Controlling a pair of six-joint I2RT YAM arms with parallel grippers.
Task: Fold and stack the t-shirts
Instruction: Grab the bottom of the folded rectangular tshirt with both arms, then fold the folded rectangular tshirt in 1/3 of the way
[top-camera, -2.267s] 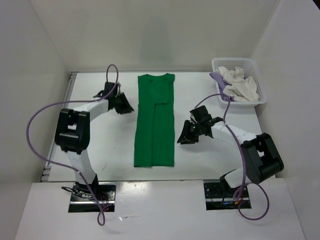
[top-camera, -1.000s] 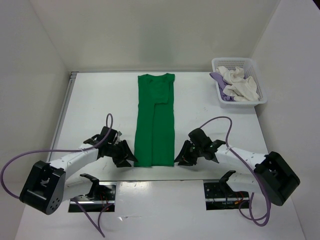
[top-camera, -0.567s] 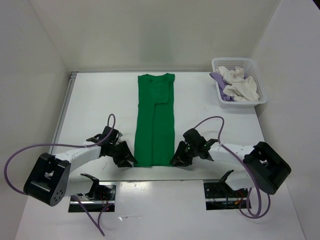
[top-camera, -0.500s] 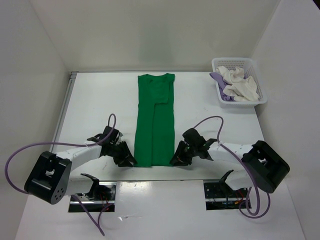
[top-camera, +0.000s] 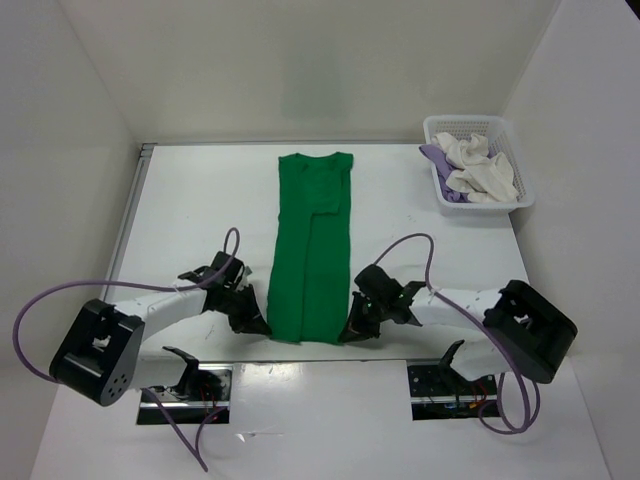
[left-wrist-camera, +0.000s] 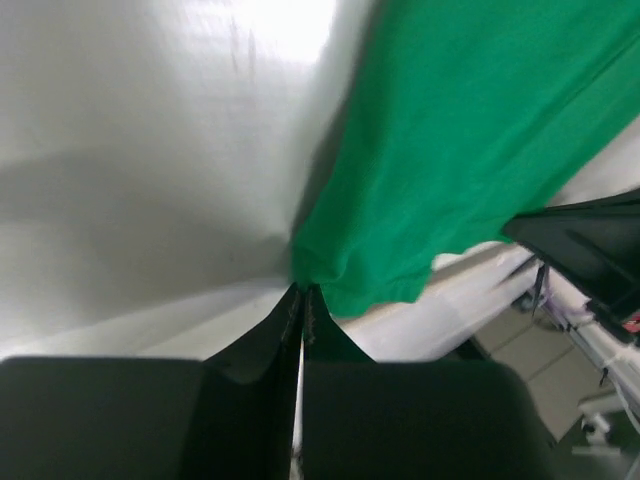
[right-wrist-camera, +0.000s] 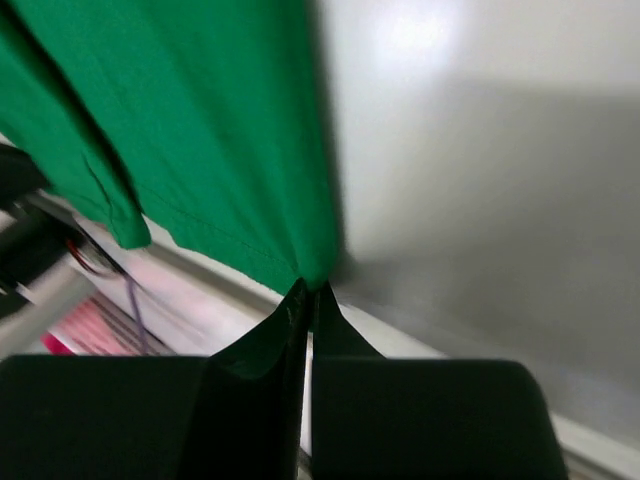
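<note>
This is a robot lab cell, plain as day: a flat white table (top-camera: 200, 200) boxed in by bare white panel walls (top-camera: 300, 70). Two white-and-black jointed robot arms, the left arm (top-camera: 160, 300) and the right arm (top-camera: 460, 300), are bolted onto bare metal base plates (top-camera: 222, 384) at the near edge, thin purple cables (top-camera: 408, 238) looping loose off them. One bright green cloth t-shirt (top-camera: 312, 250) lies flat mid-table. In the far right corner, a small white plastic lattice basket (top-camera: 478, 124) holds crumpled white cloth (top-camera: 480, 170) and lavender cloth (top-camera: 433, 155). Flat, even lighting all round.
</note>
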